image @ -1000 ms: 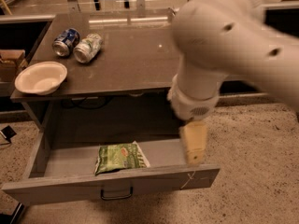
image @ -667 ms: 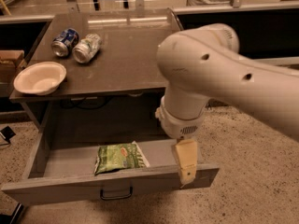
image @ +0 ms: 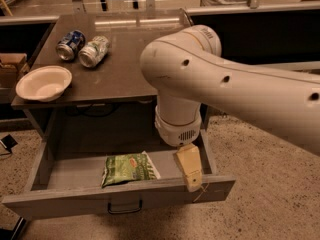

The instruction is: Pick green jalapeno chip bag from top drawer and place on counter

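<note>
The green jalapeno chip bag (image: 129, 168) lies flat in the open top drawer (image: 75, 171), near its front panel and a little right of the middle. The drawer's small dark handle (image: 124, 207) shows on the front panel. My gripper (image: 189, 171) hangs from the big white arm (image: 210, 84) just right of the bag, over the drawer's right front part, pointing down. The counter (image: 125, 64) is the dark table top above the drawer.
A white bowl (image: 44, 82) sits at the counter's left front edge. A blue can (image: 69, 45) and a green-white can (image: 94, 51) lie on their sides at the back left. A cardboard box (image: 11, 66) stands at the far left. Speckled floor spreads to the right.
The arm has swung left across the view, and the gripper has moved left and closer to the bag. The bag, bowl and cans have not moved.
</note>
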You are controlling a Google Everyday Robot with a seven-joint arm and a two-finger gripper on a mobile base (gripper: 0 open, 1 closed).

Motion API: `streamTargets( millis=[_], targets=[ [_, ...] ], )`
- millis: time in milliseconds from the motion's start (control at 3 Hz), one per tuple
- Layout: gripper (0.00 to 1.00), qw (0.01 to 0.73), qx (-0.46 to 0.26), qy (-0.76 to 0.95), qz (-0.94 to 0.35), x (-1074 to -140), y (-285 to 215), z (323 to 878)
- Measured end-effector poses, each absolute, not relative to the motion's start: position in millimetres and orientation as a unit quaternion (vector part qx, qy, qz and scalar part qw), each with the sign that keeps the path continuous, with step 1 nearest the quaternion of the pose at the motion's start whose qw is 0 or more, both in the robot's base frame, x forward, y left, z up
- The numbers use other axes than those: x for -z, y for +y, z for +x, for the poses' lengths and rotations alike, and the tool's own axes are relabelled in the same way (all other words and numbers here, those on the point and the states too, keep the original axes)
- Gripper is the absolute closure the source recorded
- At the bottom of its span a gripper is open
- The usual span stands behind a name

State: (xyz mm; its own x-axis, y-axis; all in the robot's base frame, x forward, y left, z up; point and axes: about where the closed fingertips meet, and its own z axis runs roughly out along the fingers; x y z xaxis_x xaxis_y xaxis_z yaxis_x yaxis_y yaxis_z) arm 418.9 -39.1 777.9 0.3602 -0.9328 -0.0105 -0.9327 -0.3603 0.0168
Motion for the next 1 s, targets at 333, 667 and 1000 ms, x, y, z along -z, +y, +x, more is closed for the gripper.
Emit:
streamTargets(
  millis=[333, 667, 1000],
  targets=[
    [0.0, 0.092, -0.004, -0.471, 0.878, -736.1, -6.1, 430.4],
    [0.0, 0.147, -0.027, -0.332, 0.931, -697.5, 43.7, 440.0],
    [0.0, 0.163, -0.038, -0.211, 0.963, -668.5, 86.2, 445.1]
  ],
)
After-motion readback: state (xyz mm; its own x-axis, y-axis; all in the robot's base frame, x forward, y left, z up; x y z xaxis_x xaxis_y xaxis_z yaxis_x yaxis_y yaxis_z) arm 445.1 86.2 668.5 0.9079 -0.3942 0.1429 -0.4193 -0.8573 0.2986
